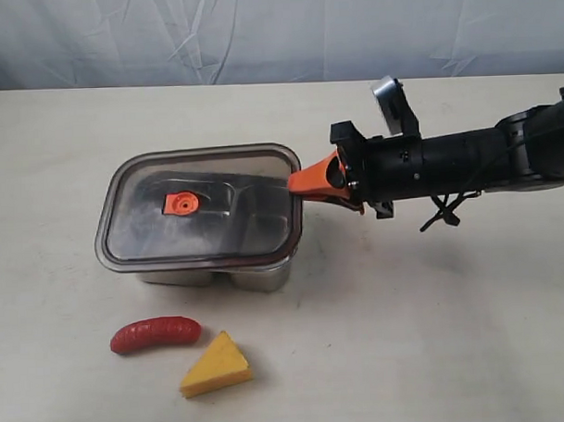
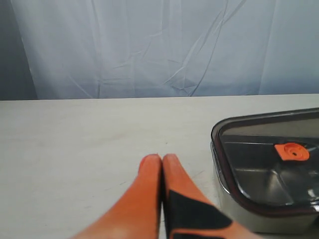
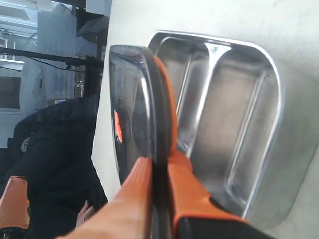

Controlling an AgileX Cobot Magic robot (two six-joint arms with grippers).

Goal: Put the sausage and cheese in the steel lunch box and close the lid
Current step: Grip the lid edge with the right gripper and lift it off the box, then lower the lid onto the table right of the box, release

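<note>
right claw (image 1: 304, 184) is pinched tight on the short right-hand edge of the lid (image 1: 198, 206), fingers (image 3: 189, 184) one above and one under the rim. the lid is up off the steel lunch box (image 1: 257, 279) on my side and hangs over it. i can't tell if the far edge touches the box rim. the right wrist view shows both compartments bare. the sausage (image 1: 155, 334) and cheese (image 1: 215, 365) lie on the bench (image 1: 435, 335) just in front of the box, near each other but not touching, both outside it.

step in hand, as i judge it: getting the lid off so the food can go in.

to do it well:
- hold the pinch firm, since the grip is only on a thin edge and the lid could pivot or slip.
- lift straight up until the lid's rim clears the box all round.
- carry it sideways to bare bench on the right, well apart from the sausage and cheese.
- don't drag it across the box. the box looks light and could slide or tip.
- set the lid flat on the bench before letting go.

pose: my right arm reaches in from the right, forearm low and near horizontal over the bench, wrist rolled so the fingers stack one over the other. my left claw (image 2: 162, 162) has its tips pressed together on nothing, well above the bench near the box, and doesn't show in the exterior view.
</note>
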